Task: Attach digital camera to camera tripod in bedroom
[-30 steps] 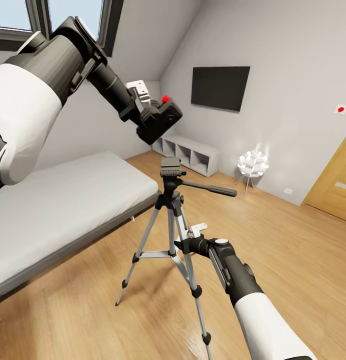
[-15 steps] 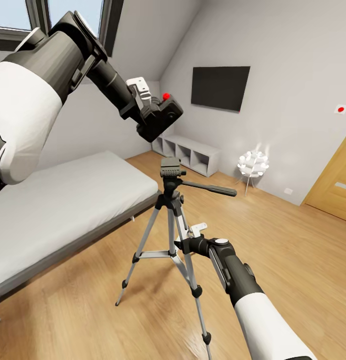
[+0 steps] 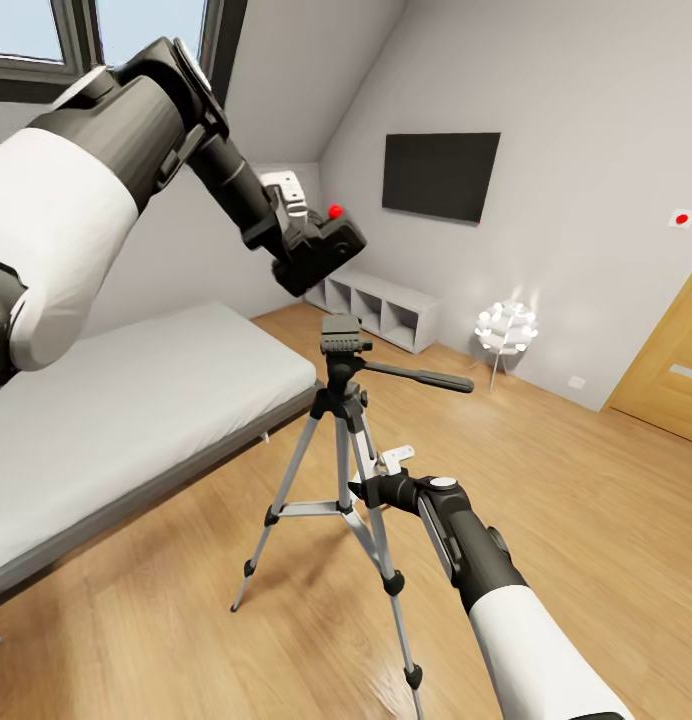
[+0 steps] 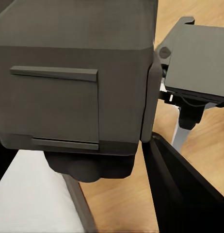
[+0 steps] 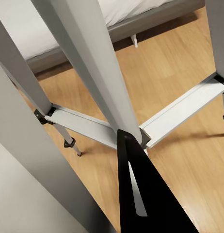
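Note:
In the head view my left gripper (image 3: 304,238) is shut on the black digital camera (image 3: 326,246), whose red button (image 3: 335,211) faces up. The camera hangs a short way above the black head (image 3: 343,340) of the camera tripod (image 3: 338,440), slightly to its left. The left wrist view has the camera's dark body (image 4: 78,82) close up, with the tripod's flat head plate (image 4: 199,63) beyond it. Lower down, my right gripper (image 3: 369,490) is shut on a silver tripod leg (image 5: 92,73), with one black finger (image 5: 136,194) against it.
A grey-framed white bed (image 3: 116,420) stands left of the tripod. White cube shelves (image 3: 381,305) and a wall TV (image 3: 441,175) are at the back, with a small lit lamp (image 3: 506,330) and a wooden door (image 3: 671,370) to the right. The tripod's pan handle (image 3: 426,378) points right.
My left gripper has carried the camera slightly down and to the right, closer to the tripod head. The right arm and the tripod have stayed still.

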